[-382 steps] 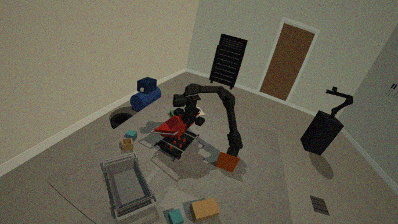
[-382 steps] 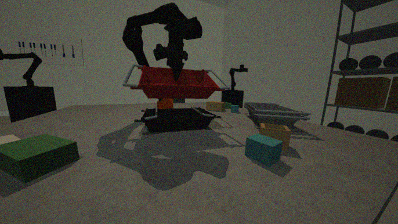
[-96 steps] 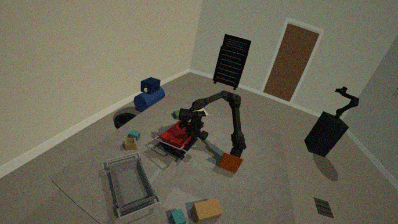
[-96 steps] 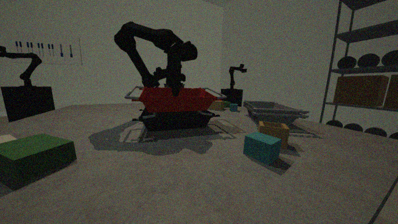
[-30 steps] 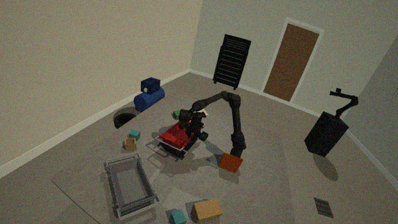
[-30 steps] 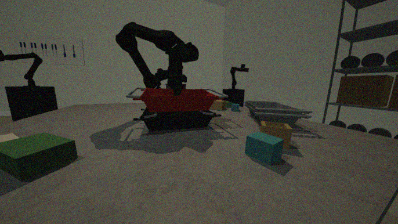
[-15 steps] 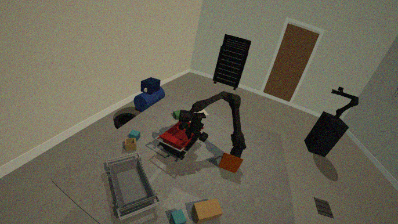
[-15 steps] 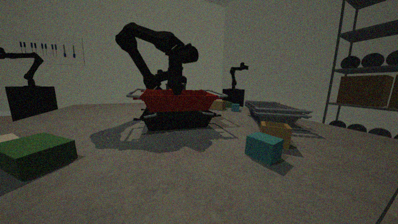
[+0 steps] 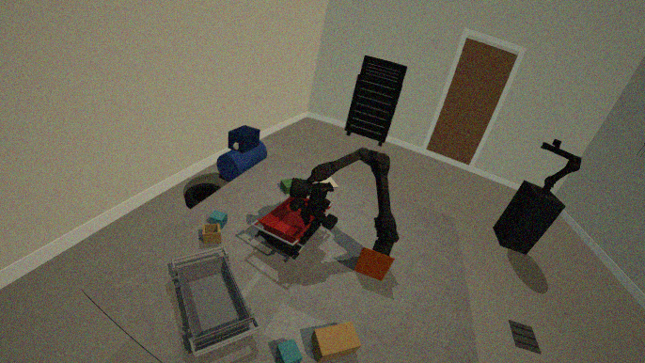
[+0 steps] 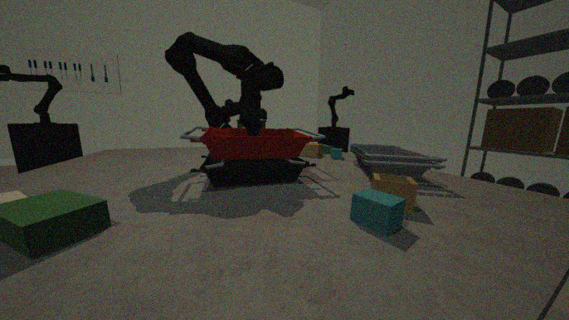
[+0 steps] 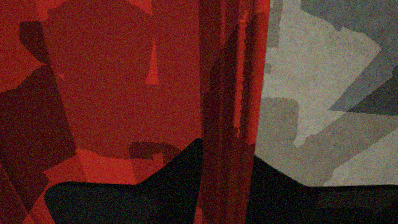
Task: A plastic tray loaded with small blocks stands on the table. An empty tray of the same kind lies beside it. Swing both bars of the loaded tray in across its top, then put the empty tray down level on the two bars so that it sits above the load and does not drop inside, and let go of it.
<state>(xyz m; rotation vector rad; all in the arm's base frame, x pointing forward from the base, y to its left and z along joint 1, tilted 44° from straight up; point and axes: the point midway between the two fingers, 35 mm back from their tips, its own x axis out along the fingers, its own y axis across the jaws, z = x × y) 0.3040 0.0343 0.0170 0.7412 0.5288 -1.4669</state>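
The empty red tray [image 9: 272, 228] [image 10: 232, 146] [image 11: 212, 115] is right above the black tray [image 9: 278, 245] [image 10: 253, 173] and looks nearly level in the exterior view. Its grey wire bars stick out past its ends. My gripper [image 9: 307, 218] [image 10: 254, 132] [image 11: 213, 144] is shut on the red tray's long side wall from above. A grey bar piece [image 10: 215, 166] shows at the black tray's rim, under the red tray. The black tray's blocks and most of its bars are hidden. Whether the red tray touches the bars I cannot tell.
A grey tray [image 9: 185, 301] [image 10: 419, 158] stands off to one side. An open tan box [image 9: 212, 233] [image 10: 394, 188] and a teal block [image 9: 218, 218] [image 10: 377, 211] are near it. A green block [image 9: 286, 185] [image 10: 54, 220], a yellow block [image 9: 336, 340] and another teal block [image 9: 289, 351] stand around.
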